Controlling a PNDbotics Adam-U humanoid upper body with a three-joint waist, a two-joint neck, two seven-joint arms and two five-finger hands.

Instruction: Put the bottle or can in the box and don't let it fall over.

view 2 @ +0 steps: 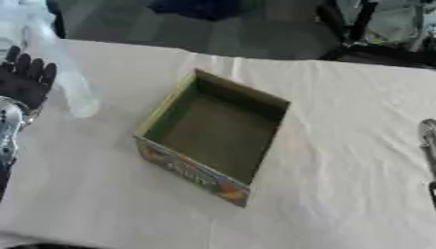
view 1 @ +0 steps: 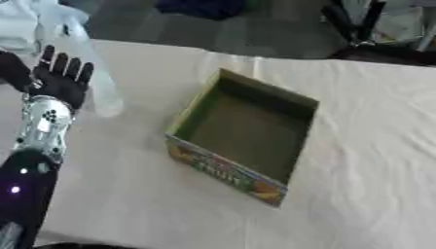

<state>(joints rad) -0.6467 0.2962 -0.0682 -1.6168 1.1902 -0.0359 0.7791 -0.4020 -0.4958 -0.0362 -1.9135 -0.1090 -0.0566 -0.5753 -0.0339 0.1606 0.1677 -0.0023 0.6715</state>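
One open cardboard box point(view 1: 243, 129) sits near the middle of a table covered with a white cloth point(view 1: 366, 160), turned at an angle so a corner points toward the robot. Its inside is plain olive green and holds nothing; its near outer wall carries a bright, colourful print. To the left, well apart from the box, a clear plastic bottle point(view 1: 89, 73) stands on the cloth, pale and blurred, leaning slightly in the picture. The robot's left hand point(view 1: 58, 80) is just beside the bottle on its left, black fingers curled, the hand mostly closed; whether it touches the bottle is unclear. A silver wrist and black forearm run from it to the lower left corner. At the right edge of the right eye view, a sliver of silver and black metal point(view 2: 428, 146) shows; its hand cannot be seen.
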